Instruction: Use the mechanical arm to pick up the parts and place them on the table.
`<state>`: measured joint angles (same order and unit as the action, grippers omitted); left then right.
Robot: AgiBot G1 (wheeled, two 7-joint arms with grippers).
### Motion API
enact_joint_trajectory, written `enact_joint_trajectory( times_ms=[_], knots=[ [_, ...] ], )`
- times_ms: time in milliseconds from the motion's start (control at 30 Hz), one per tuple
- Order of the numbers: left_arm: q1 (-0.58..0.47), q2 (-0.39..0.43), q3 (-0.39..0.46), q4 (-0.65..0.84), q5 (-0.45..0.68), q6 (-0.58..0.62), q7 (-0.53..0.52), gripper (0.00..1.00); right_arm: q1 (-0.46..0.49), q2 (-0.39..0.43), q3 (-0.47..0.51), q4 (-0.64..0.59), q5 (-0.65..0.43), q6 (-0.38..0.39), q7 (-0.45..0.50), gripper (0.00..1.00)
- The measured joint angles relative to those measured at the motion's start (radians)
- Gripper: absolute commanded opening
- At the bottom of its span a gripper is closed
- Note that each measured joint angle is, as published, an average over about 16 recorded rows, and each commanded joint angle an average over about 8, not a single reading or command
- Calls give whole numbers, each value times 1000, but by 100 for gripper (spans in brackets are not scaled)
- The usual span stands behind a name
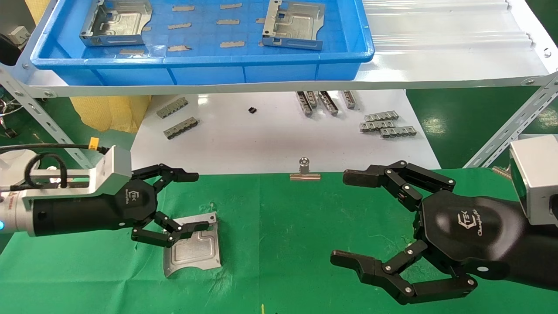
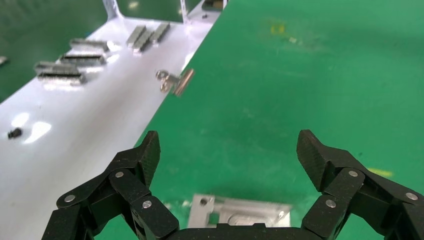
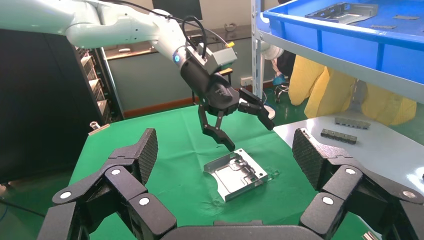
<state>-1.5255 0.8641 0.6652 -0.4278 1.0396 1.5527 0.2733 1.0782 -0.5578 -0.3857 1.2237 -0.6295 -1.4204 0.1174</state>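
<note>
One silvery sheet-metal part point(image 1: 194, 250) lies flat on the green table point(image 1: 279, 226), flanges up. My left gripper point(image 1: 194, 201) hovers open over its far edge, with one finger just above a corner and nothing held. From the left wrist the part point(image 2: 240, 212) shows below the palm, behind the spread gripper point(image 2: 230, 150). My right gripper point(image 1: 344, 218) stands open and empty over the table's right half. Its wrist view looks across at the part point(image 3: 235, 172) and the left gripper point(image 3: 247, 132). Two more parts point(image 1: 115, 22) point(image 1: 294, 24) lie in the blue tray point(image 1: 200, 65).
The blue tray sits on a white shelf point(image 1: 436, 56) above the table's far side. Its slanted brace point(image 1: 514, 126) runs down at the right. Small grey toothed strips point(image 1: 386, 124) lie on a white sheet point(image 1: 270, 139). A binder clip point(image 1: 305, 171) grips the table's far edge.
</note>
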Motion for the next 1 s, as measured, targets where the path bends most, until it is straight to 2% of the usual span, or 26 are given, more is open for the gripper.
enact_joint_trajectory(
  times_ms=[1000],
  knots=[
    [344,-193,-294,-653,-236,-44,-351,100,0,0,0,0,0,0,0,100]
  ],
)
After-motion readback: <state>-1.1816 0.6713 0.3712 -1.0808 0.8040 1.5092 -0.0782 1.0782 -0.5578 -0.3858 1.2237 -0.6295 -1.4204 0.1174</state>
